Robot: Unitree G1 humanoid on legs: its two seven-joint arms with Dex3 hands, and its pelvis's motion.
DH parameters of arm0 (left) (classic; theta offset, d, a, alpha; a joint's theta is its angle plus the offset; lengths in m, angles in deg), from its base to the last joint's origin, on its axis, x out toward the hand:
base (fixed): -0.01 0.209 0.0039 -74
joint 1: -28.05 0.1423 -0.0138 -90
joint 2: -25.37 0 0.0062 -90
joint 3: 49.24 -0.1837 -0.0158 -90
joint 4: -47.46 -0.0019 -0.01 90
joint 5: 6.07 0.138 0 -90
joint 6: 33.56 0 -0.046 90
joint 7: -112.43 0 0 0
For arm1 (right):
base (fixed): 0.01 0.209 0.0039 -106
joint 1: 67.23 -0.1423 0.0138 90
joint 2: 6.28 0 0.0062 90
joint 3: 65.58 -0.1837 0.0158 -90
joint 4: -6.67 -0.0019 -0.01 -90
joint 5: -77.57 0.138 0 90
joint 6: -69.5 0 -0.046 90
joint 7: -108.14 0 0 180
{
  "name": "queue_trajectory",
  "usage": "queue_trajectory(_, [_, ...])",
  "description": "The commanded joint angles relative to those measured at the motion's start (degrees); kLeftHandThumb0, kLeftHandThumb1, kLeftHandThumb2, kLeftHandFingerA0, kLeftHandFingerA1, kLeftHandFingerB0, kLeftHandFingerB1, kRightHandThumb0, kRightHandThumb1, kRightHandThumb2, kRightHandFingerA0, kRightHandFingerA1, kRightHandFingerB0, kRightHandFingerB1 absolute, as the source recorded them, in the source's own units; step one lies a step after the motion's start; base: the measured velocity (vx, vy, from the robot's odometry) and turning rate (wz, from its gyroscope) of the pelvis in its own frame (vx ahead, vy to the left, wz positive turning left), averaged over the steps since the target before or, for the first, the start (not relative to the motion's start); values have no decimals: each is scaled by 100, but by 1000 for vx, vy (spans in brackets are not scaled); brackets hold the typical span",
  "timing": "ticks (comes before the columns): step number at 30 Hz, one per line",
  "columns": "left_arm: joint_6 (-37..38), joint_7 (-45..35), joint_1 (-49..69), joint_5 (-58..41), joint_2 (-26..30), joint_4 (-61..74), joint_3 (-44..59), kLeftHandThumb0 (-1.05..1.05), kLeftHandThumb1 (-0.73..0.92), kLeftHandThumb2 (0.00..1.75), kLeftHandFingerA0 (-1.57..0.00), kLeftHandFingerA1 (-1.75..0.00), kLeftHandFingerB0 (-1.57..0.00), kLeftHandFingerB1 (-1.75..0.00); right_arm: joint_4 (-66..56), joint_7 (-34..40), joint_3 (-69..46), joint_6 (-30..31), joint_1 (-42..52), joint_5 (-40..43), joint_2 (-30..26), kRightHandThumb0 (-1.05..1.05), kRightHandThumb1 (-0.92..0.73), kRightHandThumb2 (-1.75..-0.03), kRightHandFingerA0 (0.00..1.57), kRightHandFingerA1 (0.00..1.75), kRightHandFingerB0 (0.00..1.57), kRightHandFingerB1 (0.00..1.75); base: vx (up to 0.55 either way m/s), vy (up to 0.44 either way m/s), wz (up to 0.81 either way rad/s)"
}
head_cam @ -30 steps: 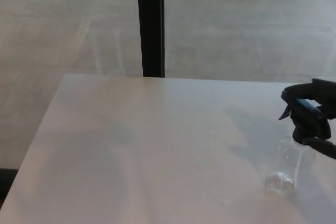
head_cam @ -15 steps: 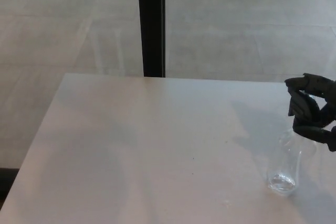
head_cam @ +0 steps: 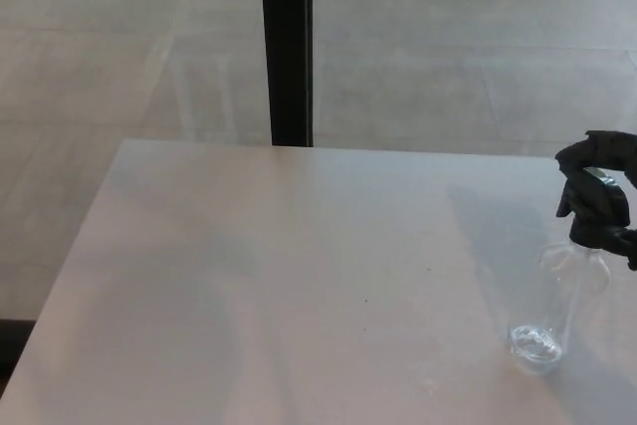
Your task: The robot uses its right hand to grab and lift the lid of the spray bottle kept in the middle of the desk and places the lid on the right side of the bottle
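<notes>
Your right hand (head_cam: 600, 196) sits at the far right edge of the view, curled over the top of the clear spray bottle (head_cam: 557, 301), and it looks clenched around the dark lid (head_cam: 589, 218); the black fingers and the dark lid run together, so you cannot separate them cleanly. Judging from that grip at the neck, you are placed to pull the lid straight up.

Largest first: the pale worktop (head_cam: 279, 286) fills the lower picture, bare apart from the bottle. Behind it a black post (head_cam: 287, 47) stands against the grey floor. The bottle stands near the worktop's right side rather than its middle, upright or leaning slightly, its clear base resting on the surface. The lid seems to sit at the neck, so I judge the lift not yet done.

Your left hand does not show at all.
</notes>
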Motion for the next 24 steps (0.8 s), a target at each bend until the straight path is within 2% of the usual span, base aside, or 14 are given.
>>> queue_trajectory(1, [455, -59, 77, 307, 262, -153, -183, -60, 75, 63, -44, -56, -44, -43, -8, 1051, -132, -796, 473, -724, 264, -21, -55, -98, 89, 172, 82, 125, 0, 0, 0])
queue_trajectory(6, [615, -36, 38, 352, 351, -344, -282, -58, 76, 63, -45, -59, -44, -42, -14, 1206, -331, -1139, 567, -712, 433, -18, -57, -98, 90, 172, 79, 133, 0, 0, 0])
queue_trajectory(8, [585, 14, 70, 386, 386, -283, -321, -59, 76, 63, -46, -60, -46, -42, 62, 1394, -481, -1493, 614, -573, 548, -17, -54, -100, 92, 168, 85, 118, 0, 0, 0])
queue_trajectory(10, [678, -2, 41, 401, 427, -348, -354, -58, 76, 63, -45, -60, -44, -42, 123, 1464, -640, -1770, 624, -414, 668, -15, -52, -100, 94, 163, 87, 113, 0, 0, 0])
queue_trajectory(11, [668, 32, 42, 432, 442, -342, -372, -59, 76, 63, -44, -60, -44, -42, 116, 1474, -676, -1814, 626, -401, 699, -15, -52, -100, 93, 161, 87, 115, 0, 0, 0])
queue_trajectory(12, [657, 78, 37, 465, 452, -345, -395, -59, 76, 63, -45, -60, -44, -42, 132, 1529, -762, -1980, 633, -317, 763, -13, -52, -102, 91, 165, 83, 129, 0, 0, 0])
queue_trajectory(13, [705, 87, -12, 476, 468, -461, -404, -61, 75, 62, -47, -61, -44, -42, 187, 1558, -841, -2151, 623, -216, 821, -16, -49, -107, 117, 132, 92, 112, 0, 0, 0])
queue_trajectory(14, [729, 88, -32, 478, 477, -516, -408, -61, 75, 62, -47, -61, -44, -42, 222, 1557, -872, -2216, 622, -196, 849, -16, -49, -107, 117, 132, 92, 112, 0, 0, 0])
queue_trajectory(15, [742, 96, -29, 486, 483, -524, -417, -58, 76, 62, -47, -60, -44, -42, 209, 1555, -915, -2230, 626, -198, 884, -9, -57, -100, 90, 167, 81, 140, 0, 0, 0])
queue_trajectory(16, [758, 104, -25, 494, 488, -526, -424, -58, 76, 62, -47, -60, -44, -42, 164, 1552, -971, -2225, 625, -190, 918, -9, -57, -100, 90, 167, 81, 140, 0, 0, 0])
queue_trajectory(18, [707, 126, -42, 497, 497, -555, -440, -59, 76, 62, -48, -60, -44, -41, 142, 1466, -1098, -2274, 603, -80, 991, -15, -62, -83, 95, 155, 85, 122, 0, 0, 0])
queue_trajectory(20, [685, 139, -22, 504, 495, -525, -449, -57, 77, 63, -46, -59, -44, -41, 218, 1486, -1206, -2473, 577, -1, 1048, -13, -58, -97, 95, 156, 87, 125, 0, 0, 0])
queue_trajectory(23, [775, 138, -34, 503, 494, -583, -453, -59, 76, 63, -46, -59, -45, -42, 281, 1394, -1355, -2567, 525, 55, 1111, -11, -55, -105, 92, 158, 86, 127, 0, 0, 0])
queue_trajectory(24, [830, 110, -23, 494, 499, -583, -457, -59, 76, 63, -47, -62, -45, -42, 454, 1460, -1444, -2771, 420, 95, 1112, -7, -50, -113, 90, 159, 86, 133, 0, 0, 0])
